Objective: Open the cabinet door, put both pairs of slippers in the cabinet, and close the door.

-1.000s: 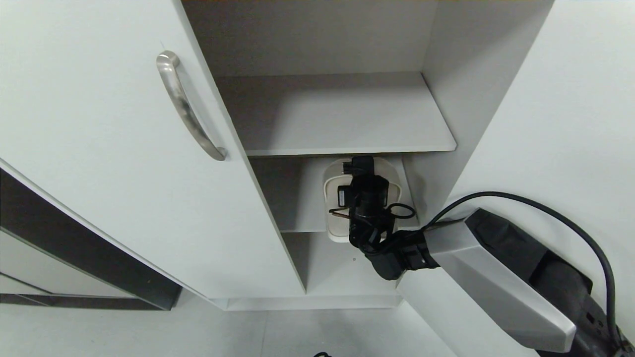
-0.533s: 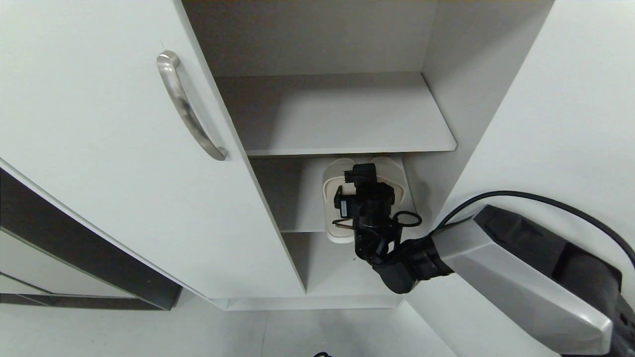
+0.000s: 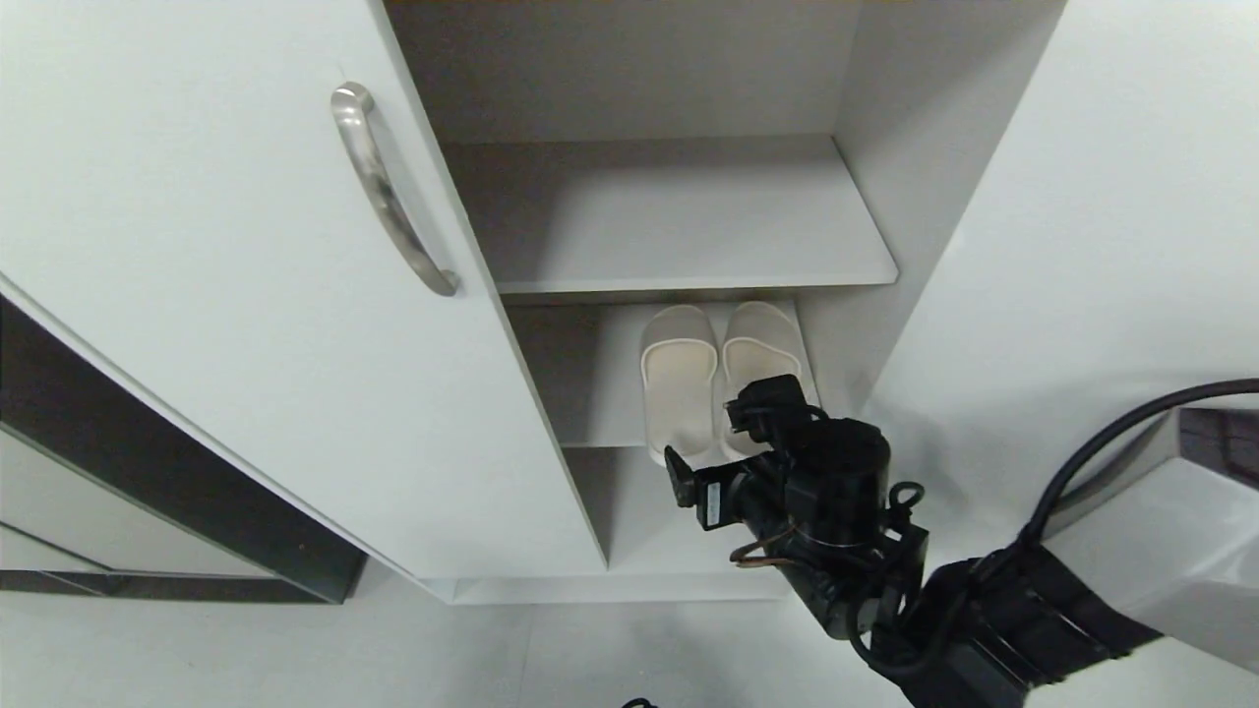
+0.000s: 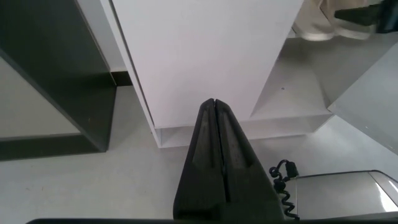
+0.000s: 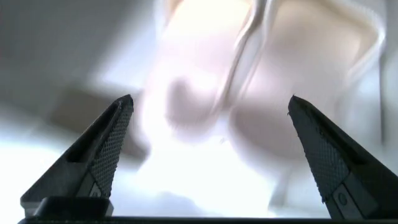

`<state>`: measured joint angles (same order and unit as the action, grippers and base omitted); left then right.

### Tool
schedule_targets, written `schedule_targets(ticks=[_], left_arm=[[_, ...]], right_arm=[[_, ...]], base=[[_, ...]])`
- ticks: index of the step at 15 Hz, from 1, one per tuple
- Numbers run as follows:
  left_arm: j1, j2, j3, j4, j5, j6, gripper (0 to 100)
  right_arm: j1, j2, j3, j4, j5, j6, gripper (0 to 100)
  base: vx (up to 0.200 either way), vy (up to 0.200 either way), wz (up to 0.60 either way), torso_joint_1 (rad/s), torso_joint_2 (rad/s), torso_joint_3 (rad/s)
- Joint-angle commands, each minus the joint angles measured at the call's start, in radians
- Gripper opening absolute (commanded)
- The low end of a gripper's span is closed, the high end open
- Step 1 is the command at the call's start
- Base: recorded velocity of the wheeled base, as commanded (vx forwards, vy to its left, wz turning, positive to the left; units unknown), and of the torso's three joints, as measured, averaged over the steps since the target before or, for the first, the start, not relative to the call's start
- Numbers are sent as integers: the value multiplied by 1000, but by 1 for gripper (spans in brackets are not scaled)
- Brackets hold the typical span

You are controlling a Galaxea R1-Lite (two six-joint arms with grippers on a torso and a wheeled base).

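Head view: the cabinet [image 3: 929, 147] stands open, its right door [image 3: 197, 275] swung to the right. A pair of slippers [image 3: 679, 379] lies side by side on its lower shelf [image 3: 600, 383], reaching the shelf's front edge. The right gripper [image 3: 716, 433] hangs just outside the cabinet – jaws wide, holding nothing.

Left wrist view: the left gripper [image 4: 214, 143], fingers pressed together, sits low before the cabinet door.

Right wrist view: the jaws are spread wide – the slippers are a blur beyond them, inside the cabinet.

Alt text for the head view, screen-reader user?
White slippers sit side by side on a lower shelf of the open cabinet, with the right gripper open just in front of them. The door with a metal handle stands shut at left.
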<state>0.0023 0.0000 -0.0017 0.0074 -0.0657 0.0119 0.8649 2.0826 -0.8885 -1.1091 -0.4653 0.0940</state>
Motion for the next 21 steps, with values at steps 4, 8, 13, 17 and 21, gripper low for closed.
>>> schedule_targets(ticks=[4,8,13,17,21], left_arm=[[1,0,0,0,0,0,0],[1,0,0,0,1,-6,0],[1,0,0,0,1,-6,0],[1,0,0,0,1,-4,0],[1,0,0,0,1,-4,0]], right_arm=[[16,-96,66,-24,7,18,100],[17,-119,34,-28,2,12,100],[74,-179,68,-28,-3,-10,100],[111,-171,71,-80,-29,-46,100],[138,-148,83,-195,-79,-137,100]], base=[[-200,0,0,0,0,6],[0,0,0,0,0,0],[0,0,0,0,0,0],[0,0,0,2,1,132],[0,0,0,2,2,199]])
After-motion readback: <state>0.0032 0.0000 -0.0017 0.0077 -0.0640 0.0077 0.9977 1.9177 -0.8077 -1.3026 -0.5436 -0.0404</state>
